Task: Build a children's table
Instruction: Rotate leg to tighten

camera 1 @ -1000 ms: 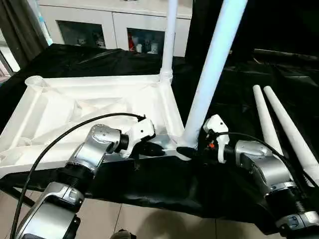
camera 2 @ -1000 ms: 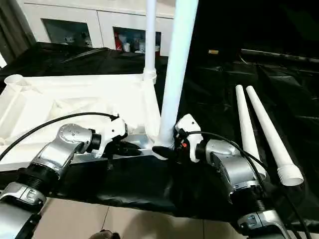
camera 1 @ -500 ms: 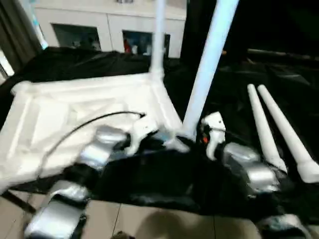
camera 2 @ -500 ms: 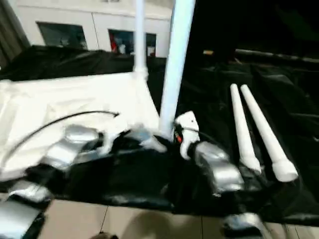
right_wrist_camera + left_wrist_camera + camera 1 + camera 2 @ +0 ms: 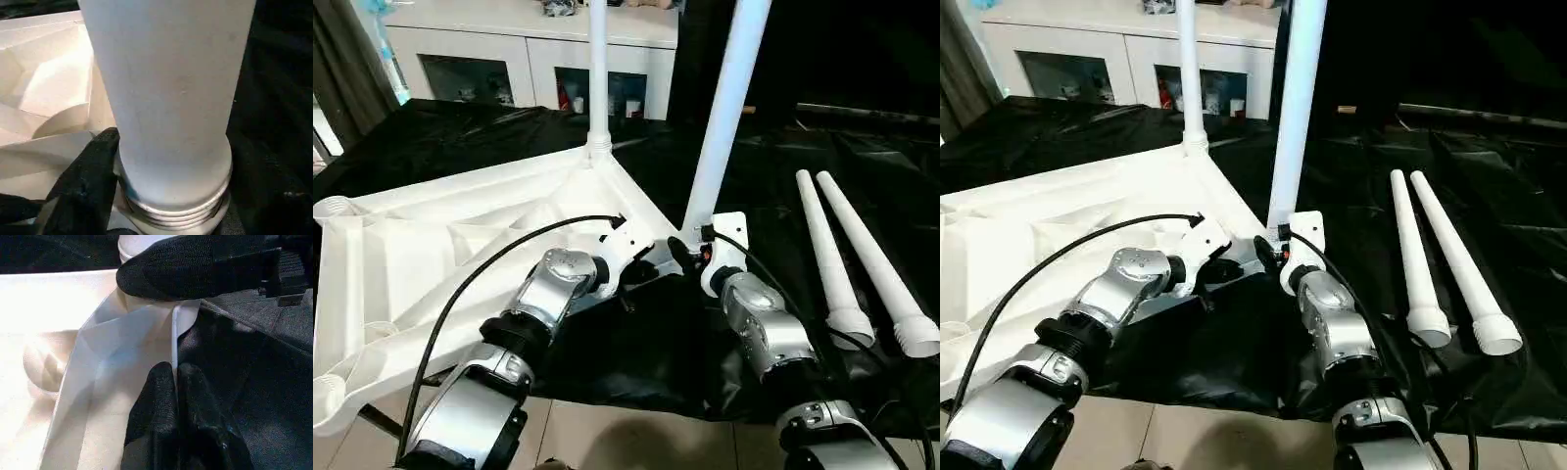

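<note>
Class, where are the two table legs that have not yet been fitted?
The two loose legs lie side by side on the black-draped table, on the robot's right, beyond the right arm and apart from the upturned tabletop.

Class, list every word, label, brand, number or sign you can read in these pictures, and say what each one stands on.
None: no readable text on the white table top, the two standing legs, the two loose legs, the black cloth or the cabinet.
Items behind the cabinet glass: too small to read.

Smooth white plastic tabletop (image 5: 431, 255) and legs (image 5: 722, 117); glossy black cloth (image 5: 862, 186); brushed-metal forearms (image 5: 759, 328)
</note>
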Tool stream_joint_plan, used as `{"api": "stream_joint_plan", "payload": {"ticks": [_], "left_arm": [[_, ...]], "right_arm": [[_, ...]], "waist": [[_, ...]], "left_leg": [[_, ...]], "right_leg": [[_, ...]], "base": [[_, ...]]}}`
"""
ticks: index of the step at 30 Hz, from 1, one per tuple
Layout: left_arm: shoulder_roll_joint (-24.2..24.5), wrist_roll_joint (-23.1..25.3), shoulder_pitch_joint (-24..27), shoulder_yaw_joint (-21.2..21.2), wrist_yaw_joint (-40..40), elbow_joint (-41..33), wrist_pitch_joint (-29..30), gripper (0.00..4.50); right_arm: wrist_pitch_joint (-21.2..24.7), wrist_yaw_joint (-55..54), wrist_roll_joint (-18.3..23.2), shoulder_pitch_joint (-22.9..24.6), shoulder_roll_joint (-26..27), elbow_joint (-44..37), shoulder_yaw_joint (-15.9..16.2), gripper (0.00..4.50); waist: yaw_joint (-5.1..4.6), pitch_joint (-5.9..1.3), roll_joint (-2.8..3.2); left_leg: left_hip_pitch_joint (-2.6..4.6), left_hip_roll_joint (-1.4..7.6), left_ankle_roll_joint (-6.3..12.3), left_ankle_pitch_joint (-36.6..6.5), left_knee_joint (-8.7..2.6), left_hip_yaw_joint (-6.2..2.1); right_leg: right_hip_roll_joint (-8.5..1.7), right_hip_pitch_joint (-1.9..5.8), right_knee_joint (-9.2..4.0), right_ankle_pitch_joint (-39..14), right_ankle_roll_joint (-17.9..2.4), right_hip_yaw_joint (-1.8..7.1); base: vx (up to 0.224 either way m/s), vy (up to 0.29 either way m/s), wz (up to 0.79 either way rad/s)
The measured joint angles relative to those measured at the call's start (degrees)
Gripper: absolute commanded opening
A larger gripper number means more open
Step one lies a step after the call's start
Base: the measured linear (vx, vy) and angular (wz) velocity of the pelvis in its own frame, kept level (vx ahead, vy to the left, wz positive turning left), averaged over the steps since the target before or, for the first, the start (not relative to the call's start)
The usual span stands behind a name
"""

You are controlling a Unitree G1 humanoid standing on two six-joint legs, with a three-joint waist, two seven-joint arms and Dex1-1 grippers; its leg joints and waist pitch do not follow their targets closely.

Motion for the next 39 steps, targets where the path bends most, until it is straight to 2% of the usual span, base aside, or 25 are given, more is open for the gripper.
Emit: {"api": "stream_joint_plan", "payload": {"ticks": [3, 4, 9, 14, 23, 34, 39], "left_arm": [[1.84, -0.08, 0.08, 0.01, -2.09, -0.16, -1.52, 0.00], [2.93, -0.21, 0.43, 0.09, -3.69, -0.53, -2.50, 0.00], [7.10, -1.71, 2.24, -0.03, -12.03, -3.32, -5.10, 0.00], [10.32, -3.18, 3.27, -0.14, -18.32, -5.62, -6.07, 0.00], [11.45, -3.88, 4.40, -0.43, -23.24, -7.25, -6.07, 0.00], [11.69, -4.00, 5.33, -0.78, -23.86, -9.05, -5.41, 0.00], [11.44, -4.00, 5.36, -0.75, -23.31, -8.87, -5.41, 0.00]], "right_arm": [[0.77, 5.78, 0.69, -0.07, -2.31, -0.41, 0.60, 3.55], [1.58, 8.87, 0.86, -0.02, -4.13, -1.09, 1.49, 3.84], [2.61, 23.80, 1.90, 2.45, -12.01, -7.75, 6.04, 3.84], [3.30, 32.89, 2.62, 3.50, -16.47, -10.82, 7.68, 3.84], [4.40, 37.85, 3.27, 4.54, -17.82, -13.38, 9.21, 3.84], [5.05, 38.83, 4.39, 5.10, -17.48, -13.89, 9.22, 2.83], [5.04, 36.79, 4.27, 5.36, -16.29, -13.76, 8.92, 2.75]], "waist": [[-0.07, 0.05, 0.07], [-0.04, 0.06, 0.07], [0.16, 0.07, 0.09], [0.22, 0.07, 0.10], [1.25, 0.08, 0.11], [1.30, 0.08, 0.12], [1.24, 0.08, 0.11]], "left_leg": [[-0.21, 0.04, -0.01, 0.01, -0.09, 0.00], [-0.23, 0.05, -0.04, 0.02, -0.22, 0.00], [-0.49, 0.18, -0.09, 0.08, -0.36, 0.01], [-1.12, 0.20, 0.02, 0.13, -0.07, 0.03], [-1.19, 0.27, 0.06, 0.11, 0.15, 0.05], [-1.19, 0.27, 0.06, 0.10, 0.19, 0.06], [-1.15, 0.29, 0.06, 0.11, 0.27, 0.06]], "right_leg": [[0.01, -0.22, -0.04, 0.57, -0.13, -0.06], [0.02, -0.27, -0.07, 0.58, -0.13, -0.11], [0.17, -0.57, -0.14, 0.45, -0.12, -0.14], [0.20, -1.09, -0.10, 0.34, -0.23, -0.09], [0.19, -1.14, 0.05, 0.34, -0.24, -0.08], [0.19, -1.12, 0.05, 0.34, -0.24, -0.07], [0.19, -1.11, 0.16, 0.34, -0.24, -0.06]], "base": [[0.000, 0.000, 0.00], [0.000, 0.000, 0.00], [0.000, 0.000, 0.00], [0.000, 0.000, 0.00], [0.000, 0.000, 0.00], [0.000, 0.000, 0.00], [0.000, 0.000, 0.00]]}}
